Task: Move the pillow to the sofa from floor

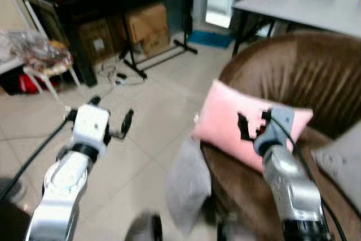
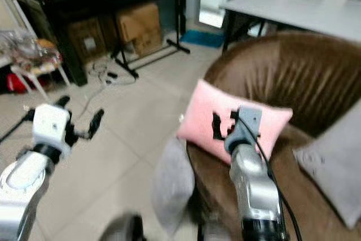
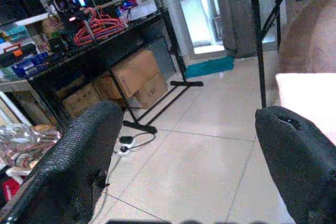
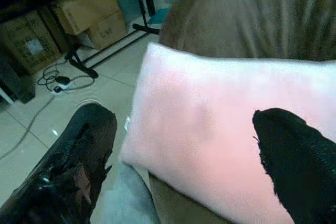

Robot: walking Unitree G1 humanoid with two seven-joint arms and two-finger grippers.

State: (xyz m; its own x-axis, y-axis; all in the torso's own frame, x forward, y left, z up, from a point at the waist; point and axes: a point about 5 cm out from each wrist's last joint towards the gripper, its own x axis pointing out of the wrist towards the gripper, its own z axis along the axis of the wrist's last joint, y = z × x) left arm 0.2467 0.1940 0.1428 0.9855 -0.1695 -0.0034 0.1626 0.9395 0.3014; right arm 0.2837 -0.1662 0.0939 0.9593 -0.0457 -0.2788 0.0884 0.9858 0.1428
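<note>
The pink pillow sits on the edge of the brown sofa. The right gripper hangs in front of it, fingers open and empty. To finish well, nudge the pillow deeper so it cannot slip. The left gripper is open over the floor.

1. Both eye views look forward and down from the head, sharing the rounded brown fabric sofa and beige tiled floor.
2. The left wrist view looks low across that floor toward the cardboard boxes.
3. The right wrist view sits close over the pink rectangular pillow (at the sofa's front edge).
</note>
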